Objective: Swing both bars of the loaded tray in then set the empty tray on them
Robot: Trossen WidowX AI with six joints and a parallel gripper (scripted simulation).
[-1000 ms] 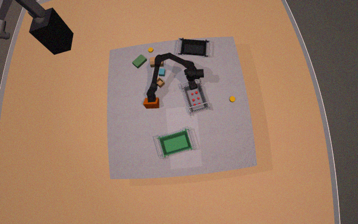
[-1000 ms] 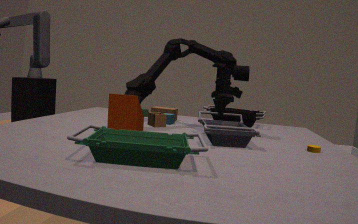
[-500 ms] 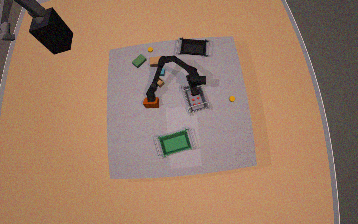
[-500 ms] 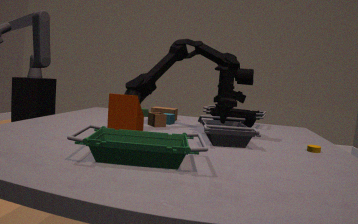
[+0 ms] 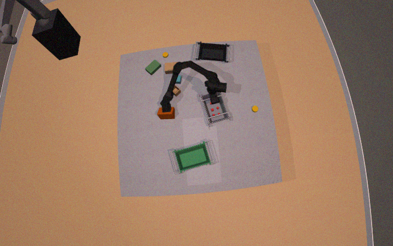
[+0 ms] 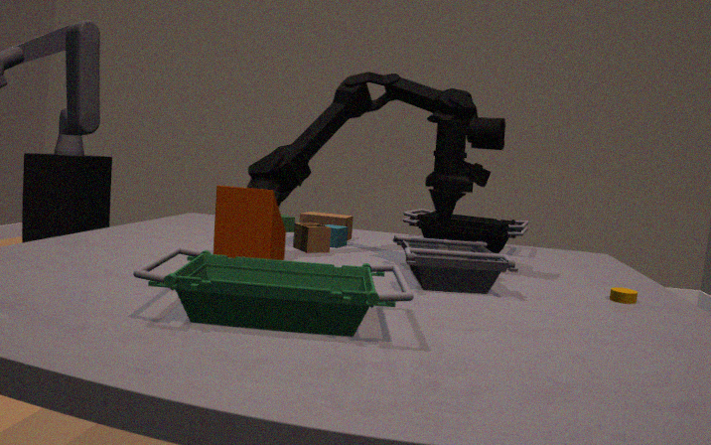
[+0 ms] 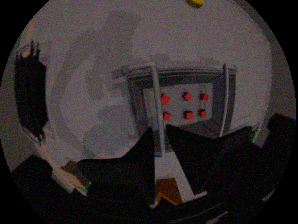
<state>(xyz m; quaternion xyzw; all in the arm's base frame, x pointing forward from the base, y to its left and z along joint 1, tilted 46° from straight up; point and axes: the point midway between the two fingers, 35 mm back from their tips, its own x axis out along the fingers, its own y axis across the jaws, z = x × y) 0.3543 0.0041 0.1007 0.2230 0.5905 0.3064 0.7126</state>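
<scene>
"Grey plastic tray (image 5: 206, 111) (image 6: 453, 278) (image 7: 218, 107), loaded with small red blocks (image 5: 217, 107) (image 7: 188, 115): where do you see it?"

"Just right of the middle in the top view, standing upright on the pale grey surface (image 5: 145, 159) (image 6: 314, 377) (image 7: 185, 35). I count six blocks in the wrist view."

"And its bars?"

"One thin grey bar (image 5: 218, 116) (image 6: 456, 253) (image 7: 225, 100) crosses the tray near its lower end in the top view. The second grey bar (image 5: 205, 98) (image 6: 445, 241) (image 7: 158, 105) spans the other end, under the arm. I can't tell whether that one is fully seated."

"Is the black pincer (image 5: 214, 101) (image 6: 445, 216) (image 7: 158, 128) holding it?"

"No, it holds nothing. The fingers are narrowly parted, pointing down by that second bar; whether they touch it, I can't tell."

"Any empty trays?"

"Two. A green plastic tray (image 5: 192, 157) (image 6: 272, 309) sits low in the top view, left of centre in the exterior one, its handle bars swung outward. A black plastic tray (image 5: 213, 53) (image 6: 472, 225) (image 7: 31, 95) stands near the top of the top view and at the left edge of the wrist view. Neither rests on the loaded one."

"And that orange block (image 5: 166, 113) (image 6: 246, 222) (image 7: 167, 190)?"

"By the arm's foot, left of the loaded tray in the top view."
</scene>
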